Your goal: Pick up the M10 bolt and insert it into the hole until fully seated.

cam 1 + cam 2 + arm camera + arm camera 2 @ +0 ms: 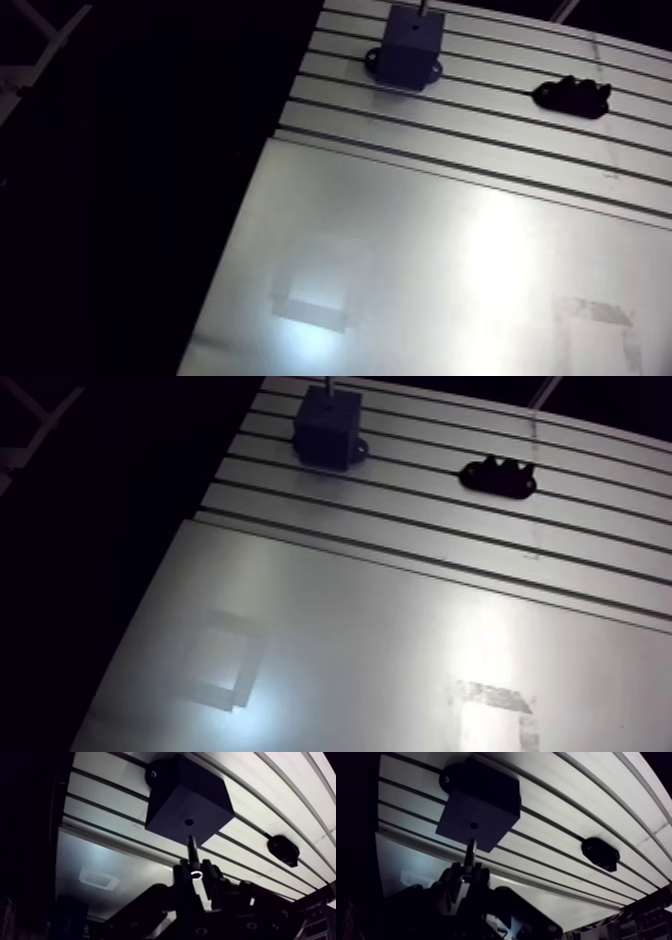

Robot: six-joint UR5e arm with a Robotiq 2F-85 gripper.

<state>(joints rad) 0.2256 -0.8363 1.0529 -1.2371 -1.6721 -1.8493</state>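
Observation:
A dark square block [187,799] with flanged feet stands on the slotted table [100,797]. Its upper face has a small round hole [188,822]. In the wrist view my gripper [196,873] is shut on the M10 bolt [192,849], whose head sits between the fingers [212,874]. The bolt's shaft points at the block, and its tip lies just short of the hole, slightly to one side. In the arm view the block [410,45] sits at the far end of the table, with a thin shaft [425,6] just above it. The gripper itself is out of that view.
A black low fixture [572,95] lies on the slats to the right of the block. A smooth reflective metal sheet [450,280] covers the near part of the table. The table's left edge [250,200] drops into darkness.

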